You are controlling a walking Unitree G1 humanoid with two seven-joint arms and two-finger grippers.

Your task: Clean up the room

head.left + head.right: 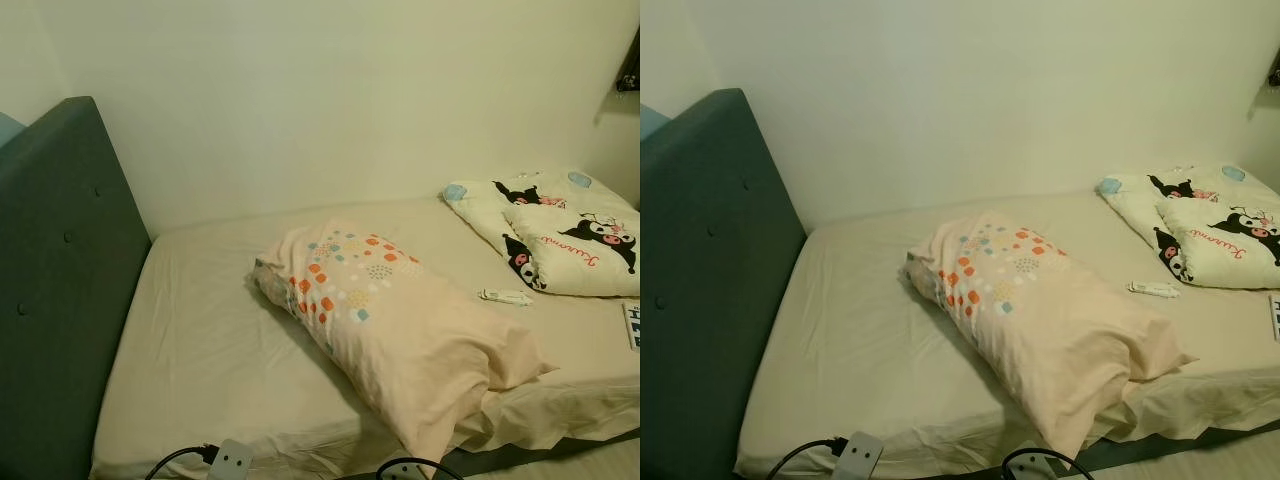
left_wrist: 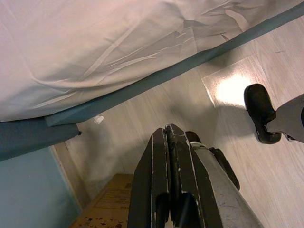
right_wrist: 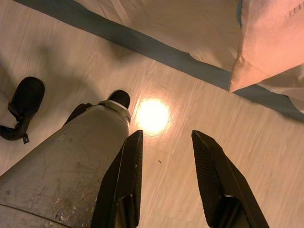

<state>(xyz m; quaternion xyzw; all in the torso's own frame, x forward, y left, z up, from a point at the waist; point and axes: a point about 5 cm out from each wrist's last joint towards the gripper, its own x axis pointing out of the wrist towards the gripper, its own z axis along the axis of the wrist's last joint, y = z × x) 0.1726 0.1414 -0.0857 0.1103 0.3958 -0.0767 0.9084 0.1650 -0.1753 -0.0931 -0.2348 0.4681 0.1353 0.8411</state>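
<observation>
Pillow (image 1: 400, 320): lies diagonally at frame centre on the bed (image 1: 200, 350), one corner hanging over the near edge.
Folded quilt (image 1: 560, 235): right of frame, cartoon print.
Headboard (image 1: 60, 280): left of frame.
Left gripper (image 2: 168, 142): jaws closed, above floor.
Right gripper (image 3: 166, 156): jaws wide, empty.

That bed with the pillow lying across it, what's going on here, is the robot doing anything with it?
Nothing is being handled yet. The robot stands at the side of the bed, looking down at a peach pillow lying askew, its corner hanging over the mattress edge. A folded cartoon-print quilt sits at the far end with a small white wrapper beside it. Both arms are held high above the floor: the left hand is shut and the right hand is open, neither holding anything.
</observation>
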